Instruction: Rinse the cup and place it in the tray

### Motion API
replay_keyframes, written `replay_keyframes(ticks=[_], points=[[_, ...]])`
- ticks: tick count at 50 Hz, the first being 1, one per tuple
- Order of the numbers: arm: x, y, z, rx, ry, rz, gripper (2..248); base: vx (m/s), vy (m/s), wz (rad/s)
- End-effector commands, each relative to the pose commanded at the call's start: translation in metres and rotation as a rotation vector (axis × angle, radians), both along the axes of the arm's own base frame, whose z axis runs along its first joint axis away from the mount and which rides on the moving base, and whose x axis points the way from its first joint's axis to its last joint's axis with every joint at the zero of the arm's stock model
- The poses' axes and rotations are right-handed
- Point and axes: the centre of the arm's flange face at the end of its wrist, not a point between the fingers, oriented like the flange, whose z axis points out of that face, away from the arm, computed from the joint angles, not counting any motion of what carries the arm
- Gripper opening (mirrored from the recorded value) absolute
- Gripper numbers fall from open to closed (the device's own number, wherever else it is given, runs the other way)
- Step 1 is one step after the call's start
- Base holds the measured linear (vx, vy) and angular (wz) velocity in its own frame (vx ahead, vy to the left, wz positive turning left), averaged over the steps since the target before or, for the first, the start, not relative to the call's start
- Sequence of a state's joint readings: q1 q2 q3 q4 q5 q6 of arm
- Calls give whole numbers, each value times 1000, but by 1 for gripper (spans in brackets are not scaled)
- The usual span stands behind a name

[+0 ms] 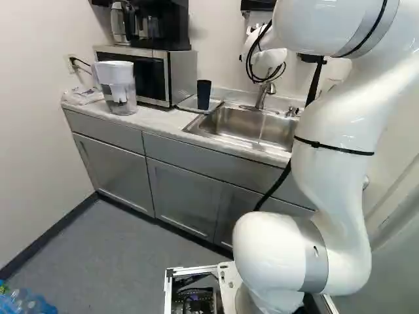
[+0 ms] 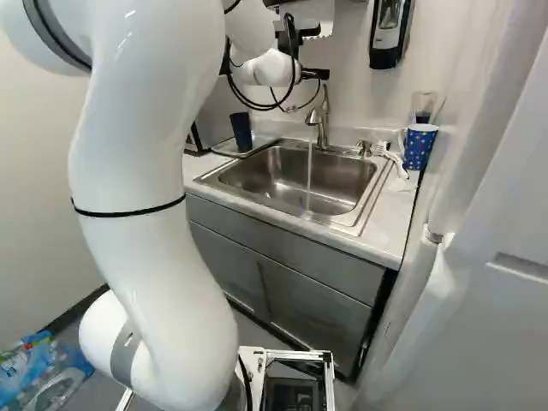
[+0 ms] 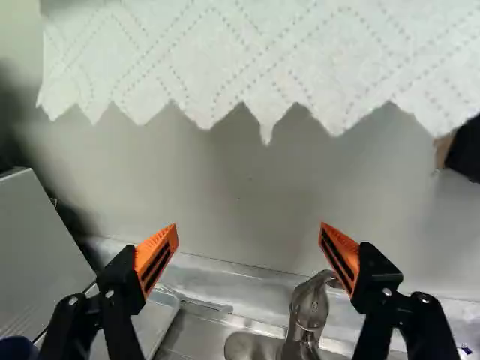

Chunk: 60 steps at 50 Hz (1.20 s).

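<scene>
Cup (image 1: pixel 203 95) on tray (image 1: pixel 189 103) beside sink (image 2: pixel 265 181).

my arm (image 1: pixel 337 190) is glossy white, its rounded joints ringed by grey bands (image 1: pixel 315 256) and thin black straps (image 2: pixel 128 212). black cables (image 2: pixel 259 107) loop by my wrist. my black fingers (image 3: pixel 120 289) have silvery screws (image 3: pixel 109 293) and orange, black-slotted pads (image 3: pixel 150 250).

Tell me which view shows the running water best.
The right base view: the water falls from the faucet into the sink, unblocked by the arm. The left base view shows a fainter, shorter-looking stream; the wrist view shows part of the faucet but no visible water.
</scene>
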<state>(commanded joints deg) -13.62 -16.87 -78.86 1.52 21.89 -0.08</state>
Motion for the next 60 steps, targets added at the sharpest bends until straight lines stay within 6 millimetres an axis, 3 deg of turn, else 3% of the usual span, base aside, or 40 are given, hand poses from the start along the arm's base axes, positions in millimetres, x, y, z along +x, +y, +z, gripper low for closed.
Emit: replay_keyframes(ticks=[60], points=[[-17,1,-6,23,88,-3,247,0,0,0]])
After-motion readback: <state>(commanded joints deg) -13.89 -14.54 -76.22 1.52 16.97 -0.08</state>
